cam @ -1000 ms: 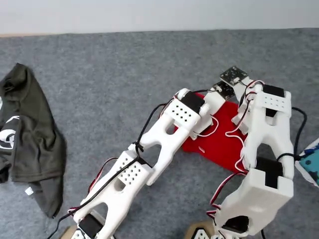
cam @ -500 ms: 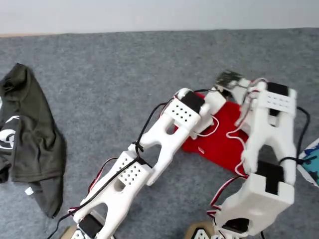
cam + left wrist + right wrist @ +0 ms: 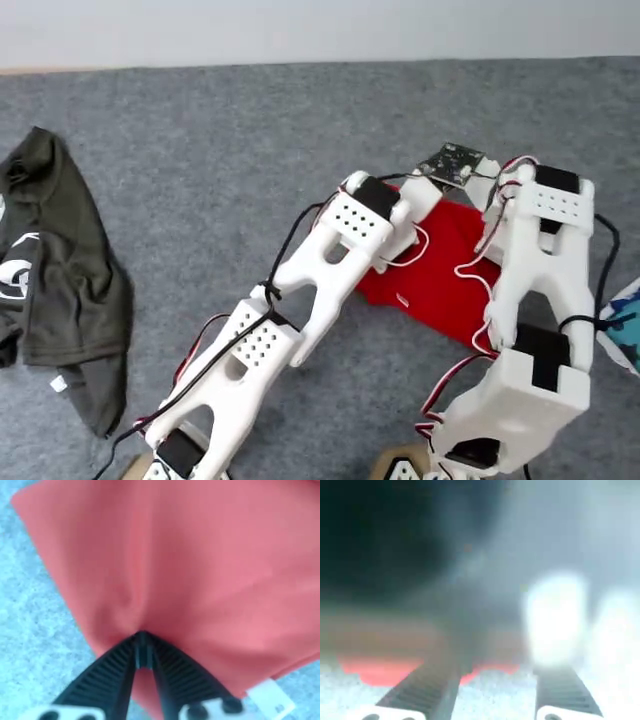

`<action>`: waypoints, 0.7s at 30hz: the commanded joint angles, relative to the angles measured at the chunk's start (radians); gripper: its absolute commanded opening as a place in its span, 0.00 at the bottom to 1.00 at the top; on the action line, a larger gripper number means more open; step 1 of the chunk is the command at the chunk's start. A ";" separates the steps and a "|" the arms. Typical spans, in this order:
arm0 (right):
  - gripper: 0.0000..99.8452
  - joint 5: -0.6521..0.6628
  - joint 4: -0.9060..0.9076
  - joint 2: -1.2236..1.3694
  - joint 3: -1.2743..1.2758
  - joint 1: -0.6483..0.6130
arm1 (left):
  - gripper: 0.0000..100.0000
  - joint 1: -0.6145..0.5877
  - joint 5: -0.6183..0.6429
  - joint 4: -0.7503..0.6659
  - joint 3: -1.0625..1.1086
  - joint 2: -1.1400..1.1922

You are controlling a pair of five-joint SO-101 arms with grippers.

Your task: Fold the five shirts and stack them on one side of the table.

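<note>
A red shirt [image 3: 437, 277] lies bunched on the grey table between my two arms. My left gripper [image 3: 143, 650] is shut on a fold of the red shirt [image 3: 200, 565], and the cloth rises into a ridge at the fingertips. In the high view the left arm [image 3: 345, 240] comes in from the lower left to the shirt's left edge. My right gripper [image 3: 500, 685] hangs open just above the table, with the red shirt's edge [image 3: 370, 672] beyond its fingers. A dark olive shirt [image 3: 55, 275] lies crumpled at the left.
A teal and white piece of cloth [image 3: 625, 325] shows at the right edge. The grey felt table [image 3: 220, 150] runs back to a pale wall. The right arm [image 3: 535, 290] stands over the red shirt's right side.
My left arm has drawn slightly to the left with the red cloth pinched. The right wrist has risen a little.
</note>
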 commanded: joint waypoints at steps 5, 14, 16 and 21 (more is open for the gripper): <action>0.21 0.012 -0.013 -0.002 -0.044 0.041 | 0.00 -0.012 -0.002 0.011 -0.061 -0.029; 0.21 -0.092 -0.015 -0.002 -0.044 0.051 | 0.00 -0.015 -0.002 0.032 -0.087 -0.026; 0.21 -0.147 -0.015 -0.002 -0.044 0.051 | 0.00 -0.015 -0.002 0.029 -0.076 -0.026; 0.21 -0.272 -0.008 -0.010 -0.044 0.048 | 0.00 -0.017 -0.006 0.028 -0.074 -0.025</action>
